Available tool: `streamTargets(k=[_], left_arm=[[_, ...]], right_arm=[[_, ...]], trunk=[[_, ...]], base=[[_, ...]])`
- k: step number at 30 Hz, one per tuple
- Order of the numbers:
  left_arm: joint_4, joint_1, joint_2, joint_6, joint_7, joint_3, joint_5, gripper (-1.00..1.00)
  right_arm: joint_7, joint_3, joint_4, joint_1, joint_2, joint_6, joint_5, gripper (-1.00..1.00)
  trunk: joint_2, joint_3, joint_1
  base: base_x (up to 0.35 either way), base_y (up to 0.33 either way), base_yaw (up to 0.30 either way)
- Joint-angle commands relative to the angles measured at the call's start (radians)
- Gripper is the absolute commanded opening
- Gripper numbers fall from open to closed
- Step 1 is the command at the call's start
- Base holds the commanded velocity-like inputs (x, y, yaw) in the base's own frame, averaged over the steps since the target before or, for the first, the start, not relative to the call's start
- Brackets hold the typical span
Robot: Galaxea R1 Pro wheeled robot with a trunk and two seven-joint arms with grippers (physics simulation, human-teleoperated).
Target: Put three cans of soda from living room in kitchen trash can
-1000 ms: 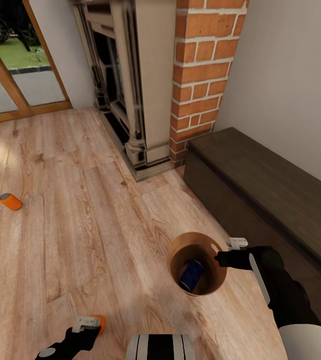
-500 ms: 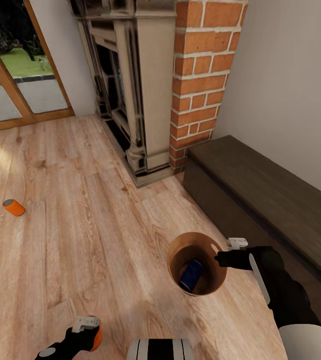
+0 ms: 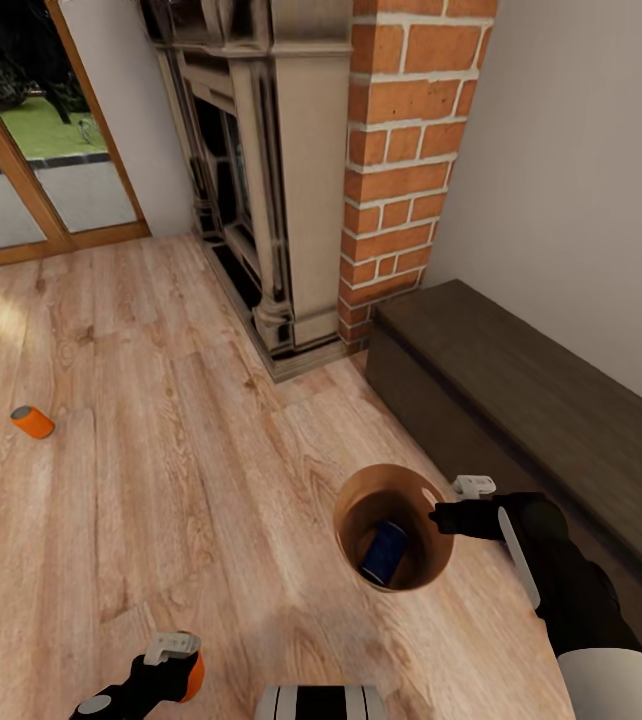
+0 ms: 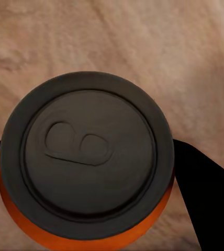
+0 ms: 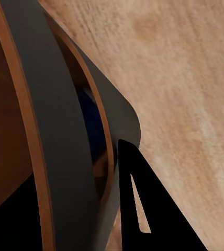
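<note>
My left pincer [image 3: 173, 655], bottom left of frame, is clamped on an orange can [image 4: 86, 172] | my right pincer [image 3: 439, 512], lower right, grips the bin [image 3: 393, 527] by its rim | blue can [image 3: 383, 552] lies inside the bin | second orange can [image 3: 32, 422] lies on the wood floor [image 3: 161, 450], mid-left | fireplace [image 3: 261, 170] at top.

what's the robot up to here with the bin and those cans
It is collecting soda cans into a bin. The right gripper is clamped on the rim of the trash can, which already has the dark blue can inside. The left gripper holds an orange can. Another orange can lies on the wood floor off to the left.
</note>
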Motion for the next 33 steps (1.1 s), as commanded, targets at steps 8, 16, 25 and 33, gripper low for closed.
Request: streamTargets(k=[8, 16, 25, 33], left_arm=[[0.0, 0.0, 0.001, -0.007, -0.003, 0.0, 0.0, -1.0], [-0.067, 0.002, 0.008, -0.001, -0.007, 0.008, 0.003, -1.0], [-0.454, -0.003, 0.114, 0.319, -0.124, 0.15, 0.018, -1.0], [-0.901, -0.077, 0.215, 0.784, -0.263, 0.295, 0.021, -1.0]], right_arm=[[0.002, 0.0, 0.0, 0.0, 0.0, 0.004, -0.023, -1.0], [0.004, 0.001, 0.002, 0.0, 0.002, 0.004, -0.024, -1.0], [0.066, 0.032, 0.003, -0.002, 0.002, 0.011, -0.025, -1.0], [0.215, 0.05, 0.013, -0.032, -0.008, 0.011, -0.025, -1.0]], trunk=[[0.056, 0.025, -0.031], [0.112, 0.05, -0.061], [0.175, 0.078, -0.096], [0.231, 0.104, -0.127]], base=[[0.0, 0.0, 0.0], [0.0, 0.0, 0.0], [0.0, 0.0, 0.0], [0.0, 0.0, 0.0]])
